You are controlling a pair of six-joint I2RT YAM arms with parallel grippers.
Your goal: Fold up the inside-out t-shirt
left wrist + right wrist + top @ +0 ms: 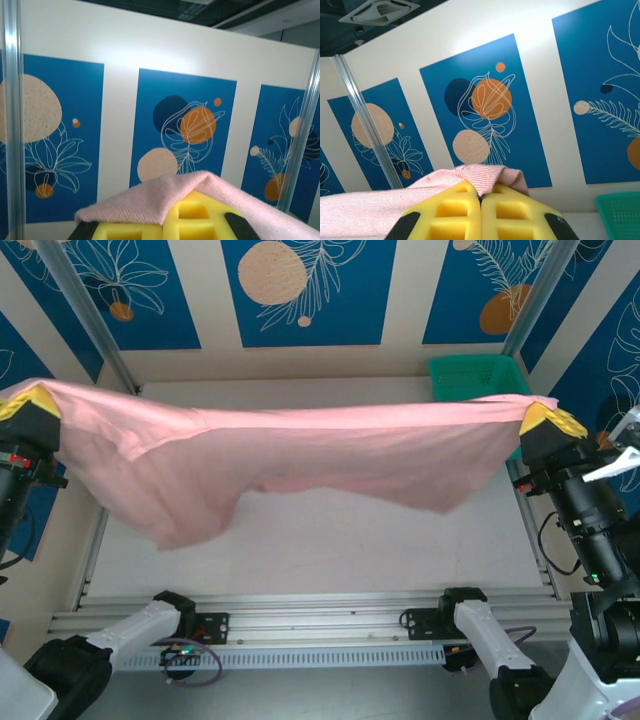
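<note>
Editor: Shirt, where is it?

Reporter: Pink t-shirt [300, 455] hangs stretched above the table [400, 550]. The left gripper [30, 405] is clamped on one corner beyond the table's left edge, and the right gripper [550, 420] is clamped on the other beyond its right edge.

Editor: Risk?

Reporter: Only thin folds sit between the yellow fingers [455, 215]. Pulling further apart could slip a corner free, dropping the cloth crumpled onto the table. It sags lower toward the table's left edge, so it may land skewed.

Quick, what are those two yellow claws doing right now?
The left gripper is shut on one end of the dusty-pink soft cotton t-shirt.
The right gripper is shut on its other end.
</note>
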